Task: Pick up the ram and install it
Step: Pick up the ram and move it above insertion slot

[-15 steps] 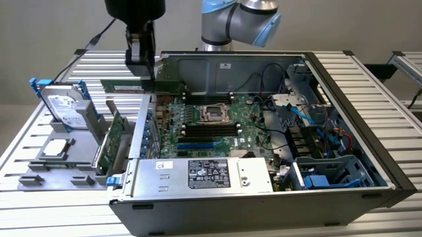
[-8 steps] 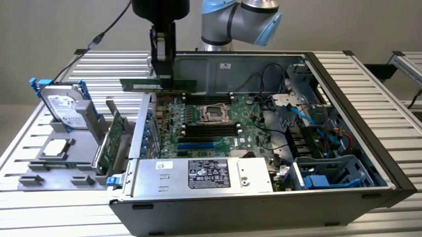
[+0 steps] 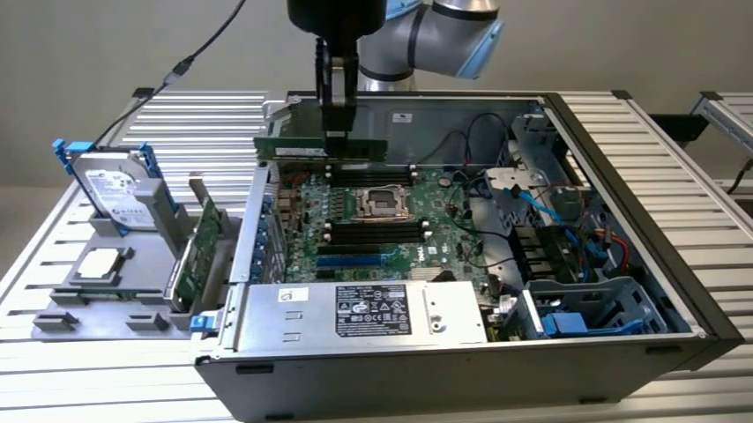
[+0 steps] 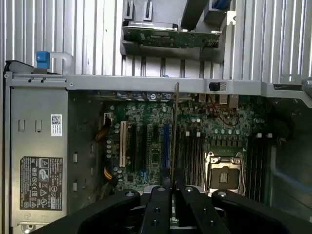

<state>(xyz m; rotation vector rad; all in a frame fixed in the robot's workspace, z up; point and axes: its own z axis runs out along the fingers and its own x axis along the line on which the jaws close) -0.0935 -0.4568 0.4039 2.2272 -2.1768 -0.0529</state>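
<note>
- Above the open case (image 3: 659, 264), the gripper (image 3: 338, 148) is clamped on the ram (image 3: 294, 148), pinching it near mid-length so it hangs level.
- The ram stands on edge, clear of the motherboard (image 3: 353, 251), over its far side.
- From the wrist view, its thin edge runs parallel to the slots (image 4: 195, 151), probably to match them.
- A drive (image 3: 118, 189) and a card (image 3: 206, 238) sit in a rack (image 3: 106, 295) outside the case, on the exterior view's left.

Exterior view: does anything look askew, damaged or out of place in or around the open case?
Nothing stands out. The hand holds the ram roughly level above the motherboard; the drive and card sit in their rack outside the case.
</note>
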